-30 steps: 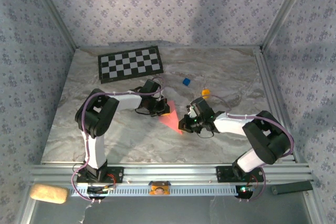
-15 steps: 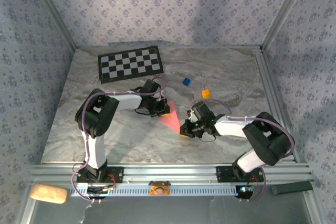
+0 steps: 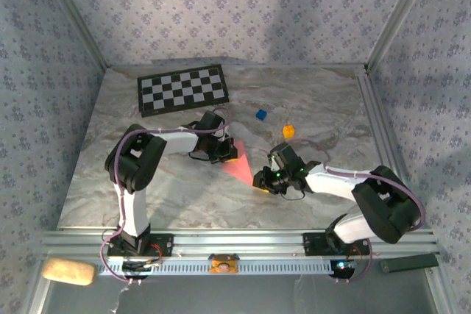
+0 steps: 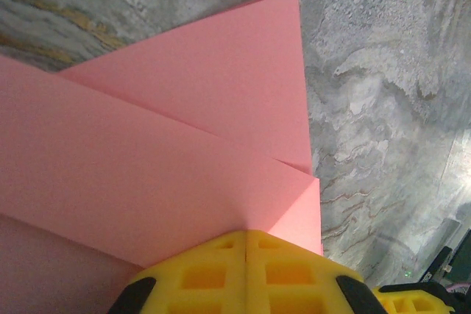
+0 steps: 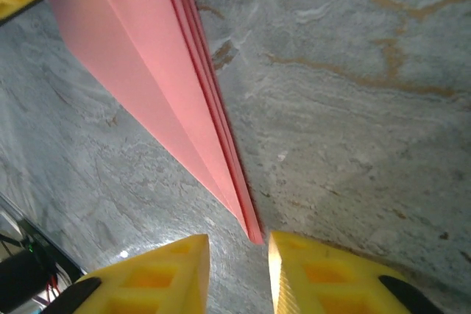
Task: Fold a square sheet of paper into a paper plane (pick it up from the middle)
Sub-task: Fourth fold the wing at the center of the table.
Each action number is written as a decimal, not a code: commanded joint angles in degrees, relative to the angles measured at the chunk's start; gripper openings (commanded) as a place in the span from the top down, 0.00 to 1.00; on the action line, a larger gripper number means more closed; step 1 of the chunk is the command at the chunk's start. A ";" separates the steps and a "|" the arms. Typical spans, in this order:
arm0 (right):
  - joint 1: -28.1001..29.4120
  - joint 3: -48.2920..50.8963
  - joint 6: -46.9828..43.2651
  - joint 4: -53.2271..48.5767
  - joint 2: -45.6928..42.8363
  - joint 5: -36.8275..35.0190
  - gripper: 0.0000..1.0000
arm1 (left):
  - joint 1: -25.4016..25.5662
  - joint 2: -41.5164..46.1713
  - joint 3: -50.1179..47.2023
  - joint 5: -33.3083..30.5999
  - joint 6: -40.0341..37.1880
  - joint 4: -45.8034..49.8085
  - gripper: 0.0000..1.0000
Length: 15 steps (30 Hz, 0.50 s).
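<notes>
My left fingers (image 4: 199, 277) are pressed shut, tips on the wide end of the paper plane (image 4: 184, 145); I cannot tell whether a layer is pinched. My right fingers (image 5: 154, 277) stand narrowly apart, the plane's sharp tip at their gap, at 12 o'clock, ungripped. The plane lies mid-counter (image 3: 184, 196), pointing toward 5 o'clock.

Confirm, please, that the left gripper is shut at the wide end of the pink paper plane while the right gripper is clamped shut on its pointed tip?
Not quite: the right wrist view shows the right gripper open, the tip of the paper plane pointing at the gap. The rest stands.
</notes>
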State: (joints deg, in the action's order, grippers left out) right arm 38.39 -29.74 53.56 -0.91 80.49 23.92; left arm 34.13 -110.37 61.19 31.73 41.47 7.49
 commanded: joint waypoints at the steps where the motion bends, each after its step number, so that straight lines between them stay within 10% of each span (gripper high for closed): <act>1: -0.04 0.95 2.98 0.90 -0.30 -0.46 0.69 | -0.35 -0.37 0.42 -0.04 -0.10 2.02 1.00; 15: -0.18 0.69 5.58 2.22 2.43 0.99 0.72 | -0.38 -0.12 0.21 0.71 0.89 1.39 1.00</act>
State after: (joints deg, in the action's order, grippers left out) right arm 38.39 -29.65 57.69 1.32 82.24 24.82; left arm 34.13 -110.37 61.19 31.94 42.09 7.49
